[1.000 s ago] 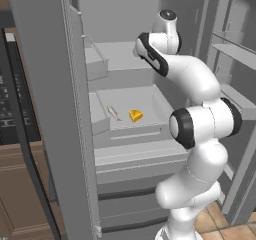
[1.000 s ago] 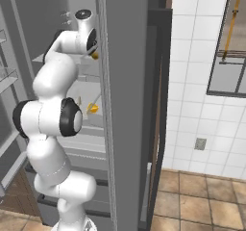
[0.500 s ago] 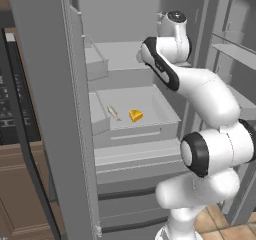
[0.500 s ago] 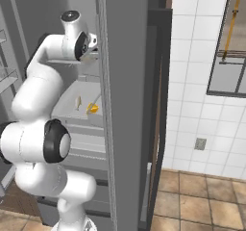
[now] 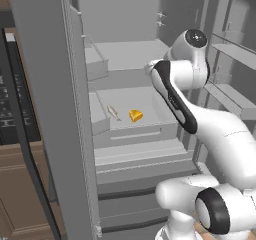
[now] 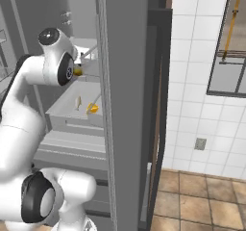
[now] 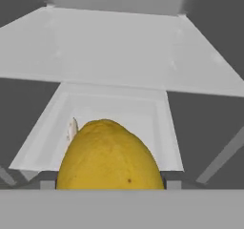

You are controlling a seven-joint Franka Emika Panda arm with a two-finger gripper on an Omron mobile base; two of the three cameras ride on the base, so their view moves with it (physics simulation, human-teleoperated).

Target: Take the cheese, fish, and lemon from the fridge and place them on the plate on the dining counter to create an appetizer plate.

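The lemon (image 7: 110, 156) fills the lower middle of the hand view, close to the camera, and hides the fingertips. In the right base view it is a small yellow spot (image 6: 77, 72) at my gripper (image 6: 75, 71), which is shut on it inside the fridge (image 5: 125, 59), above the middle shelf. On that shelf's tray lie the cheese (image 5: 135, 115) wedge and, to its left, the slender fish (image 5: 113, 112). Both also appear from the right side, cheese (image 6: 92, 109) and fish (image 6: 78, 102). The fish's tip (image 7: 72, 128) peeks out behind the lemon. The plate and dining counter are out of view.
The fridge's open door (image 5: 50, 109) stands at the left, with door bins (image 5: 235, 59) at the right. Pale shelves and drawers (image 5: 135, 184) lie below the tray. A grey fridge side wall (image 6: 127, 105) and a tiled wall (image 6: 202, 81) stand to the right.
The arm has swung and folded; the hand, still holding the lemon, has come lower and nearer the fridge's front. Cheese and fish have not moved.
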